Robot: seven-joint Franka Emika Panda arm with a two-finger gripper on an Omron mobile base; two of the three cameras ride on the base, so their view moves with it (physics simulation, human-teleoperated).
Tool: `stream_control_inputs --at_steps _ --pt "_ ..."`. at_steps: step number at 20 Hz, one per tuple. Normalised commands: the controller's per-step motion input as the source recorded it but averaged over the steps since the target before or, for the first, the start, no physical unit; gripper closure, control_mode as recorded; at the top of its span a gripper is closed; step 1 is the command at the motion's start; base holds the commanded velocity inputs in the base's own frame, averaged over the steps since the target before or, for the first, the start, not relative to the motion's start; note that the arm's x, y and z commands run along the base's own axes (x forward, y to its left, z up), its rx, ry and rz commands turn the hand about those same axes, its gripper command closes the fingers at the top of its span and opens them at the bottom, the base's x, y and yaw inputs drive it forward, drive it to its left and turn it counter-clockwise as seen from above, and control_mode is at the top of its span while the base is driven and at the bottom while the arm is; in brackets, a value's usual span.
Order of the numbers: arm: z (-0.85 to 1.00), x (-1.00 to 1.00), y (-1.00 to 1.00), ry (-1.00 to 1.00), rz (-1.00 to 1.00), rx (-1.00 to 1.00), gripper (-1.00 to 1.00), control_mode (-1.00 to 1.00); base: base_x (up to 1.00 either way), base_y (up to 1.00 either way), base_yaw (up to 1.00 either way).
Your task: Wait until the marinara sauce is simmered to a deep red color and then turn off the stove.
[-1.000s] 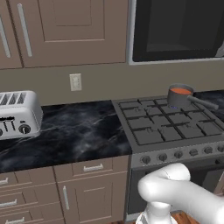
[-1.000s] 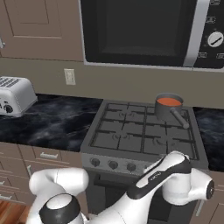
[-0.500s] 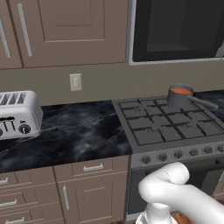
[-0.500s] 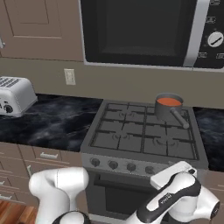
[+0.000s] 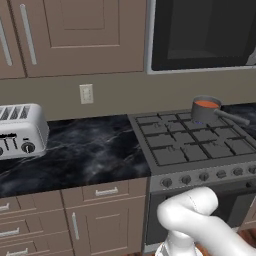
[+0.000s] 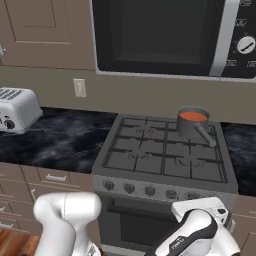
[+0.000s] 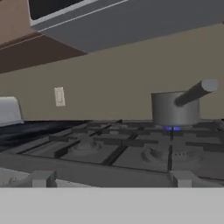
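orange-red marinara sauce [image 6: 193, 116] in saucepan [image 5: 205, 110], stove [image 6: 165, 155] rear burner lit, gripper state n/a

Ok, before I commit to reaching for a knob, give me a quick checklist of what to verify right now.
1. Burner lit under the saucepan: ok, blue flame shows beneath it.
2. Marinara sauce deep red: not ok, reads orange-red.
3. Saucepan seated on the stove, back right burner: ok.
4. Knobs on the front panel in sight: ok.
5. Which knob runs that burner: cannot tell.
6. Gripper open: cannot tell.
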Motion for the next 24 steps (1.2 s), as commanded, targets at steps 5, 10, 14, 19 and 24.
stream_control_inputs --at_steps 5,10,14,19,24 --pt "-0.26 0.02 0.00 0.00 -0.29 0.02 -1.00 -1.00 0.00 0.00 0.00" --pt "-0.32 0.16 -0.01 -0.09 -0.05 0.00 -1.00 -1.00 0.00 0.00 0.00" --pt "-0.39 0.10 0.00 -0.16 0.00 0.00 -1.00 -1.00 0.00 0.00 0.00" --pt "-0.39 0.09 -0.02 -0.17 0.00 0.00 -1.00 -1.00 0.00 0.00 0.00" --pt "-0.18 0.09 -0.15 -0.10 0.00 0.00 -1.00 -1.00 0.00 0.00 0.00"
